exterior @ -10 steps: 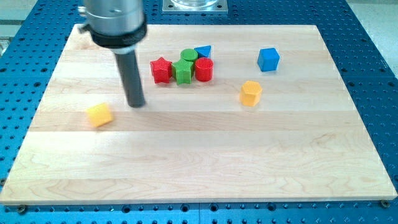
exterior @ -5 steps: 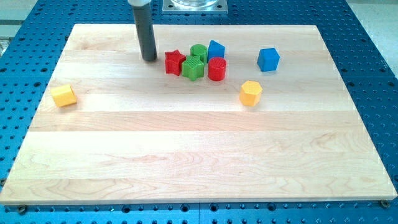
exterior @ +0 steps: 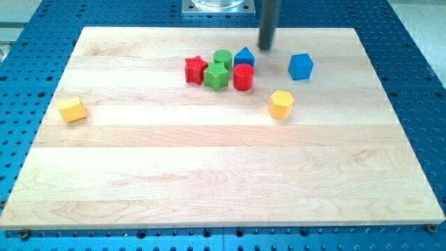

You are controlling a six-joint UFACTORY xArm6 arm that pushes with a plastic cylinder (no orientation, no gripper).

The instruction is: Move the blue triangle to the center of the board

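The blue triangle sits near the view's top middle of the wooden board, at the back right of a tight cluster. The cluster also holds a red star, a green cylinder, a green block and a red cylinder. My tip is just to the upper right of the blue triangle, a small gap away, not touching it.
A blue cube lies right of my tip. A yellow hexagonal block lies below it. A yellow block sits near the board's left edge. A metal mount is at the view's top.
My tip moved from the board's left to left of the red star, then right along the top edge to beside the blue triangle. The yellow block slid left; the cluster shifted slightly right.
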